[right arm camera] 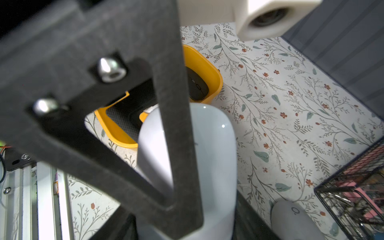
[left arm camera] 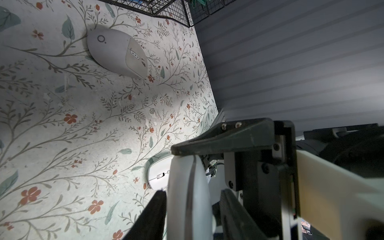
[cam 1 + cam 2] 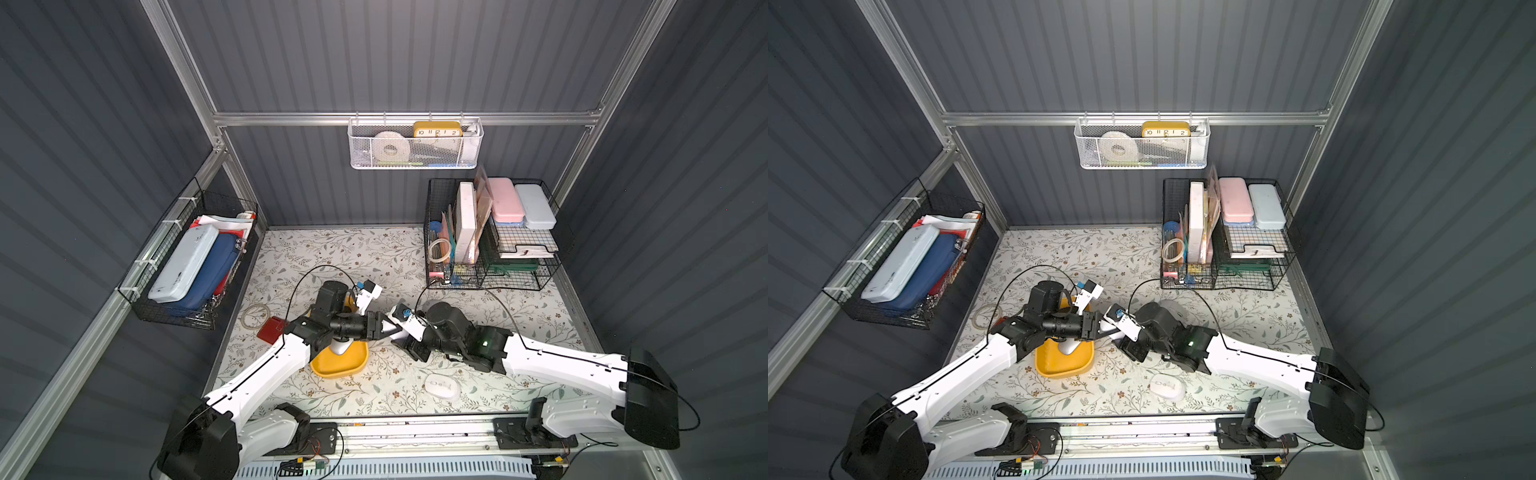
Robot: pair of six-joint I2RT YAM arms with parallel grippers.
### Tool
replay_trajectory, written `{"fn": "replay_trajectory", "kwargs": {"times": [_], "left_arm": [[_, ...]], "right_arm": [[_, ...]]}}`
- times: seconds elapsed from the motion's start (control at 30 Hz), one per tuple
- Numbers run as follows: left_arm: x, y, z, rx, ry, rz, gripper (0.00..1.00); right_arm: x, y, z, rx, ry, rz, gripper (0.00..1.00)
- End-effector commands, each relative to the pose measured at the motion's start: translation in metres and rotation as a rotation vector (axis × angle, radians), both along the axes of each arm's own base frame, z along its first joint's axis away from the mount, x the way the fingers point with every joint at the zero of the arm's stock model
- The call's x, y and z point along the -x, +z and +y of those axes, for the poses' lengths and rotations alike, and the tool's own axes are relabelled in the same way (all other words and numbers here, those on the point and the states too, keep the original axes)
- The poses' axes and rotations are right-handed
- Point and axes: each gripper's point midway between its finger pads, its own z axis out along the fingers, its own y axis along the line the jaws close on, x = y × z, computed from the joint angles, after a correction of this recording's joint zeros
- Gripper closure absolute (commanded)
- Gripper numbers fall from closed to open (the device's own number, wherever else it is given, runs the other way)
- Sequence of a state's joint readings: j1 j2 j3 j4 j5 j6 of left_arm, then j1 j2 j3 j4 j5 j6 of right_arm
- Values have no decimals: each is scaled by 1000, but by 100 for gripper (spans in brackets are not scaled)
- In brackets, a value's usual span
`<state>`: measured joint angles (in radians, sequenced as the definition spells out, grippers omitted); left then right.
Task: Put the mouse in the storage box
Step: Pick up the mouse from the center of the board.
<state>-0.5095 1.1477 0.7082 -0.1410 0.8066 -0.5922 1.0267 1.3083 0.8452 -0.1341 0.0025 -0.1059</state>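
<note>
pale mouse (image 1: pixel 214 158) in mid-air just beside yellow storage box (image 3: pixel 336 368), right fingers (image 2: pixel 228 137) clamped on it, left fingers (image 2: pixel 153 209) flanking it, grip can't tell, black mouse (image 1: pixel 197 85) inside box, white mouse (image 3: pixel 441 386) on tabletop (image 3: pixel 374 257)

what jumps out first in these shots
The left arm and right arm meet in the middle with a pale mouse between their fingers. Under the left arm a yellow tray already holds a black mouse, and a white mouse lies loose near the front edge.
</note>
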Motion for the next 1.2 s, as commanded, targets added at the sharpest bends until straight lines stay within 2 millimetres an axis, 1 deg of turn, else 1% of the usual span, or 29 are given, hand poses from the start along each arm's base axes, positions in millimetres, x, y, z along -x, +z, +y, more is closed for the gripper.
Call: {"fn": "replay_trajectory", "kwargs": {"times": [0.0,0.23,0.27,0.3,0.37,0.47,0.57,0.7,0.8,0.83,0.97,1.03,1.17], "left_arm": [[0,-5,-2,-2,-2,3,60],[-4,-8,-3,-16,15,4,83],[-5,-7,-3,-16,20,-1,86],[-5,-7,-3,-18,25,-3,90],[-8,-5,-1,-21,49,-10,93],[-9,-4,2,-33,76,-11,99],[-11,-5,10,-68,133,-18,100],[-13,-3,22,-114,209,-23,100],[-15,-2,38,-185,291,-19,100],[-19,-4,47,-227,345,-21,100],[-20,-10,74,-333,486,16,100],[-18,-15,85,-359,547,46,100],[-15,-26,106,-423,657,91,100]], "right_arm": [[-4,13,8,-30,17,-19,54],[-4,12,8,-21,16,-20,54],[-4,11,8,-20,17,-19,53],[-4,11,8,-20,15,-18,50],[-7,10,6,-17,-7,-18,39],[-14,8,3,-14,-57,-23,14],[-20,10,-3,-21,-108,-31,3],[-29,11,-16,-38,-176,-38,1],[-39,10,-29,-64,-229,-16,1],[-42,10,-34,-74,-246,-5,1],[-54,12,-52,-103,-296,8,1],[-57,12,-58,-107,-311,8,1],[-60,4,-65,-95,-328,17,1]]}}
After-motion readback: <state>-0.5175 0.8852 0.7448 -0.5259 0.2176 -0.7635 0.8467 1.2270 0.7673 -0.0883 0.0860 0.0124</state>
